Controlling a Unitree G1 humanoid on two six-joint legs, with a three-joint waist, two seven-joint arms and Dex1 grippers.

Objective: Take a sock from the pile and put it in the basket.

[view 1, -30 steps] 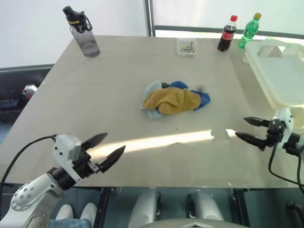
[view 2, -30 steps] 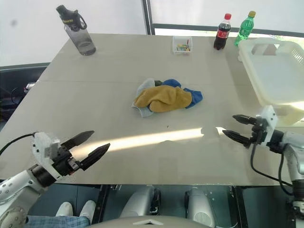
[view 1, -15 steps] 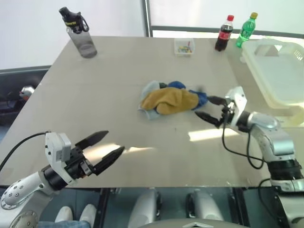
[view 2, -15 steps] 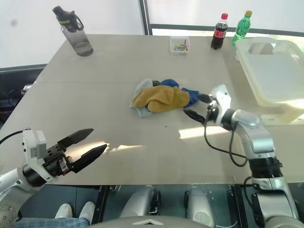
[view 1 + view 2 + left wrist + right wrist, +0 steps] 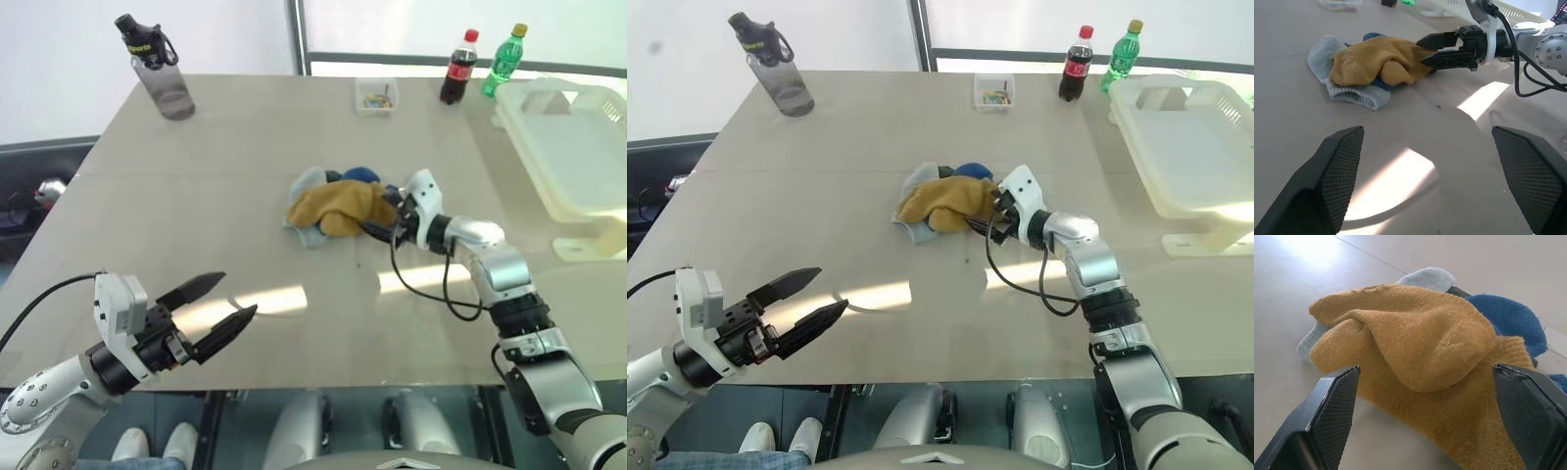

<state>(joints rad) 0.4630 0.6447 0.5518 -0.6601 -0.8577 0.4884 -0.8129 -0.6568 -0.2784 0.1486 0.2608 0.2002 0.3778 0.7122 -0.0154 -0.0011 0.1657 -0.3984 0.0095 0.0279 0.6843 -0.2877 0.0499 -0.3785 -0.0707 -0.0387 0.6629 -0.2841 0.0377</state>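
Resting at the centre of the bench (image 5: 196, 196), the pile (image 5: 338, 203) consists of a mustard-yellow sock (image 5: 1420, 352) on top, a pale grey-blue sock (image 5: 1339, 83) beneath it toward 9 o'clock, and a bright blue sock (image 5: 1508, 316) toward 1 o'clock.

Right pincer (image 5: 384, 217): positioned at the 3 o'clock edge of the pile, pointing toward 9 o'clock. Its two black fingers (image 5: 1437, 39) are spread, one above the other, with the tips at the edge of the yellow sock. Whether the tips touch the fabric cannot be determined. Nothing is pinched.

Left pincer (image 5: 217, 305): located at 7 o'clock, near the front edge of the bench, well apart from the pile. Its fingers are spread and empty.

The basket (image 5: 578, 147), white with slotted sides, stands at 2 o'clock along the right edge of the bench.

Along the far edge of the bench: a grey water bottle (image 5: 162, 69) at 11 o'clock, a small clear box (image 5: 375, 96) at 12 o'clock, and a cola bottle (image 5: 456, 69) beside a green bottle (image 5: 503, 61) at 1 o'clock.
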